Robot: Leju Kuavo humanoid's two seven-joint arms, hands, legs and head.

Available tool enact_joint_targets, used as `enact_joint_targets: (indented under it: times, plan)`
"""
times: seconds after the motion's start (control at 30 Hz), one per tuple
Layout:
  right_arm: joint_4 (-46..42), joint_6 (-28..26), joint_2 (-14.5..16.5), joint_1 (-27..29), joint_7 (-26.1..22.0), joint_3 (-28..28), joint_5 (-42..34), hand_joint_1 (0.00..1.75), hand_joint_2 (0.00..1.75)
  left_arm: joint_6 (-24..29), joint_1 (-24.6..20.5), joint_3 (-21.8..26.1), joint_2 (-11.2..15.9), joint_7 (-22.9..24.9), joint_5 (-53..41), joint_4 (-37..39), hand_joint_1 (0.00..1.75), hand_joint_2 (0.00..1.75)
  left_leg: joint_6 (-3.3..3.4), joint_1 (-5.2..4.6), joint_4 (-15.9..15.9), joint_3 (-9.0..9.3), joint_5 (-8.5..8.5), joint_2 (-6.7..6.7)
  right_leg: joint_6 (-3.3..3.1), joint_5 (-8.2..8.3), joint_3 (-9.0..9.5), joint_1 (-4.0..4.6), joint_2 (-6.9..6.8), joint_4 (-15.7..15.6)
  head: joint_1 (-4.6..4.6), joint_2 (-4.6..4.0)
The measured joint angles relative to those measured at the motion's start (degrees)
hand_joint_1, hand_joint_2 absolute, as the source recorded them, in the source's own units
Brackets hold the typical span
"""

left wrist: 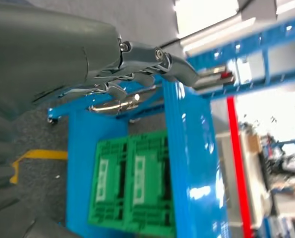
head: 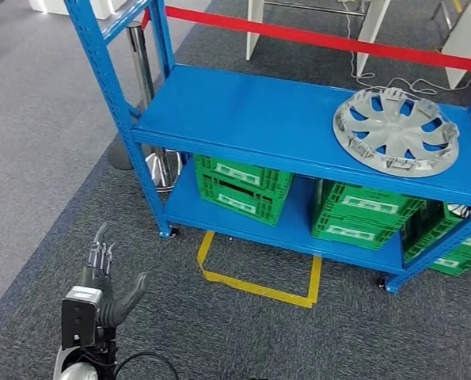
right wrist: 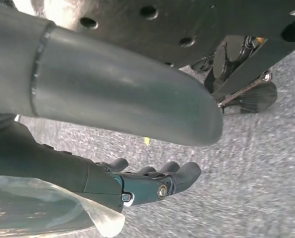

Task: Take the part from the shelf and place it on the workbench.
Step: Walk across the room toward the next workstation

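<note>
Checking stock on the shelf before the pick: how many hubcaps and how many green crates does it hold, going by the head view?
Hubcap: 1, on the upper deck.
Green crates: 2 stacks in view on the lower deck; crates per stack unclear.
Total: 1 hubcap and 2 stacks of crates.

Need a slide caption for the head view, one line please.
Left hand raised and empty before the blue shelf; silver wheel cover lies flat on its top level, green crates below.

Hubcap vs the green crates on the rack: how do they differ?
The hubcap is silver and round; the green crates are boxy. The hubcap lies flat on the upper shelf, in the open; the crates sit beneath it on the lower shelf. Both are untouched on the same blue rack.
</note>
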Motion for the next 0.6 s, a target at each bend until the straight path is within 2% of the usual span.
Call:
enact_joint_targets:
  times: [0.03,0.07,0.1,0.13,0.17,0.23,0.27,0.33,0.37,0.4,0.43,0.47,0.5,0.53,0.6]
  plan:
    - [-0.01,0.0,0.0,0.02,0.0,-0.04,-0.01,0.0,0.0,0.0,-0.03,0.0,0.0,0.04,-0.01,0.05,0.0,1.75,-0.16,0.03,0.08,0.05,-0.11,0.74,0.07,1.77,1.99,-0.04,-0.63,-3.45,0.01,0.0]
    - [-0.03,0.0,0.0,-0.03,0.0,-0.09,-0.01,0.0,0.0,0.0,-0.07,0.01,0.0,0.07,-0.02,0.08,0.0,1.75,-0.39,0.02,0.18,0.11,-0.27,1.4,0.06,3.21,4.33,0.03,-1.96,-7.7,0.02,0.0]
    - [-0.05,0.0,0.0,-0.15,-0.01,-0.18,-0.02,0.0,0.0,0.0,-0.12,0.01,0.01,0.07,-0.04,0.09,0.0,1.75,-0.69,-0.11,0.38,0.12,-0.5,2.01,-0.21,4.26,6.37,0.13,-2.98,-11.25,-0.01,0.0]
    - [-0.07,0.01,0.0,-0.27,-0.02,-0.27,-0.02,0.0,0.0,0.0,-0.17,0.02,0.03,0.07,-0.05,0.1,0.0,1.75,-1.0,-0.26,0.54,0.15,-0.7,2.56,-0.58,4.73,7.68,0.25,-3.69,-13.55,-0.09,0.0]
    - [-0.09,0.01,0.01,-0.35,-0.02,-0.37,-0.02,0.0,0.0,0.0,-0.24,0.03,0.04,0.07,-0.08,0.11,0.0,1.75,-1.3,-0.41,0.65,0.21,-0.84,3.09,-1.01,4.7,8.17,0.4,-3.91,-14.45,-0.18,0.0]
    - [-0.08,0.02,0.01,-0.28,-0.03,-0.5,-0.02,0.0,0.0,0.0,-0.41,0.03,0.07,0.07,-0.09,0.13,0.0,1.75,-1.83,-0.45,0.73,0.44,-1.04,4.04,-1.82,4.89,8.09,0.44,-2.64,-14.46,-0.29,0.0]
    - [-0.08,0.02,0.02,-0.2,-0.02,-0.54,-0.02,0.0,0.0,0.0,-0.51,0.02,0.09,0.07,-0.09,0.13,0.0,1.75,-2.17,-0.32,1.09,0.48,-1.48,3.54,-2.11,5.01,8.07,0.39,-2.05,-14.51,-0.32,0.0]
    - [-0.09,0.01,0.05,-0.22,-0.02,-0.61,-0.02,0.0,0.0,0.0,-0.58,0.02,0.16,0.07,-0.09,0.14,0.0,1.75,-2.8,0.03,4.74,-0.82,-4.14,0.67,-2.74,5.32,8.13,0.18,-0.84,-14.64,-0.47,0.0]
    - [-0.09,0.0,0.07,-0.29,-0.02,-0.67,-0.03,0.0,0.0,0.0,-0.53,0.02,0.24,0.07,-0.09,0.16,0.0,1.75,-3.01,0.16,8.36,-2.3,-6.16,-1.09,-2.95,5.4,8.05,0.18,-0.16,-14.62,-0.55,0.0]
    - [-0.09,0.01,0.08,-0.36,-0.01,-0.72,-0.02,0.0,0.0,0.0,-0.45,0.02,0.33,0.07,-0.09,0.19,0.0,1.75,-3.09,0.22,12.43,-4.09,-8.05,-2.07,-3.12,5.47,7.98,0.21,0.57,-14.6,-0.57,0.0]
    - [-0.09,0.01,0.09,-0.38,-0.01,-0.76,-0.02,0.0,0.0,0.01,-0.38,0.03,0.41,0.07,-0.09,0.22,0.0,1.75,-3.09,0.23,15.77,-5.63,-9.23,-2.5,-3.2,5.51,7.93,0.27,1.36,-14.59,-0.55,0.0]
    - [-0.09,0.02,0.09,-0.33,-0.01,-0.81,-0.02,0.0,0.0,0.01,-0.36,0.03,0.47,0.07,-0.08,0.25,0.0,1.75,-3.01,0.22,17.4,-6.45,-9.3,-2.69,-3.24,5.54,7.92,0.33,2.17,-14.57,-0.56,0.0]
    - [-0.09,0.02,0.09,-0.28,0.0,-0.84,-0.02,0.0,0.0,0.02,-0.35,0.03,0.5,0.07,-0.08,0.26,0.0,1.75,-2.83,0.22,16.74,-6.26,-8.18,-2.85,-3.25,5.58,7.94,0.38,3.0,-14.56,-0.55,0.0]
    - [-0.09,0.02,0.09,-0.24,0.0,-0.87,-0.02,0.0,0.0,0.02,-0.36,0.03,0.51,0.07,-0.08,0.26,0.0,1.75,-2.54,0.21,13.95,-5.09,-6.15,-3.29,-3.21,5.62,7.98,0.41,3.86,-14.55,-0.55,0.0]
    - [-0.09,0.02,0.17,-0.27,-0.01,-0.92,-0.02,0.0,0.0,0.02,-0.36,0.02,0.53,0.07,-0.09,0.26,0.0,1.75,-1.73,0.26,6.03,-1.71,-2.18,-5.84,-2.98,5.76,7.93,0.46,5.47,-14.48,-0.52,0.0]
